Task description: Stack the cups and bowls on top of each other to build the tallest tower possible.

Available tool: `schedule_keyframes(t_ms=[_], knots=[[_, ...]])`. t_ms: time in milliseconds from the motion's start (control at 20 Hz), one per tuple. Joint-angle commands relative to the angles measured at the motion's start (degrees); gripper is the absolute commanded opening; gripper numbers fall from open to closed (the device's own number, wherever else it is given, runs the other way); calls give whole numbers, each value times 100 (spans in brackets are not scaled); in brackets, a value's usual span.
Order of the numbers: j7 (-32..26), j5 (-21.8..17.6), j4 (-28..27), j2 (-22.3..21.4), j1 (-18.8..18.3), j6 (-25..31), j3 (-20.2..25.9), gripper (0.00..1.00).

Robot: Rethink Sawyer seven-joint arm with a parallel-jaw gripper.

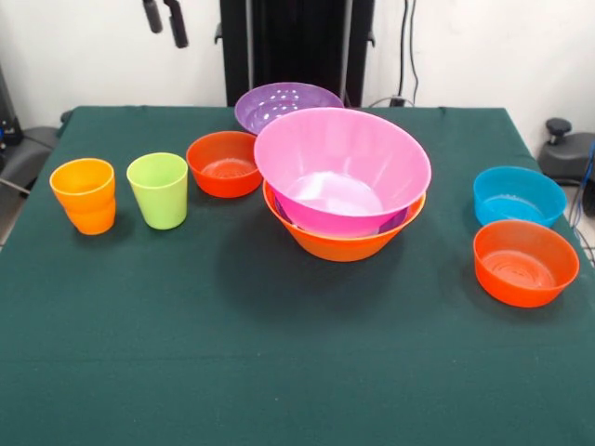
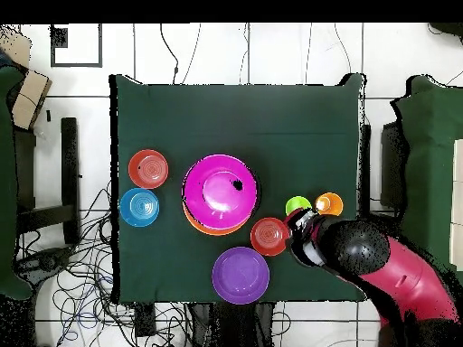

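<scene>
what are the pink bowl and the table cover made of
The pink bowl looks like glossy moulded plastic: smooth, with bright reflections inside and a thin even rim. The table cover looks like dark green cloth, perhaps felt: matt, no shine, faint creases; the exact fabric is unclear.

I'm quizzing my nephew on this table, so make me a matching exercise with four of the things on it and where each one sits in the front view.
Things:
1. orange cup
2. purple bowl
3. blue bowl
4. pink bowl

Places:
A. nested in the yellow-orange bowl
B. just behind a red-orange bowl at the picture's right
C. furthest left
D. at the far edge, behind the pile

Pairs: 1-C, 2-D, 3-B, 4-A
</scene>
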Motion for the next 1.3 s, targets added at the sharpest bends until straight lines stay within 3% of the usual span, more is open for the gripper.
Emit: schedule_keyframes(t_ms=[50,300,650,950,1300], knots=[[-1122,-666,641,378,18,-861,966,100],[-1052,-1223,479,1136,-171,-1749,1109,100],[-875,-1982,119,2032,-494,-2461,1351,100],[-361,-2430,6,2362,-301,-2951,1209,100],[-150,-2657,-37,2453,-102,-2988,1097,100]])
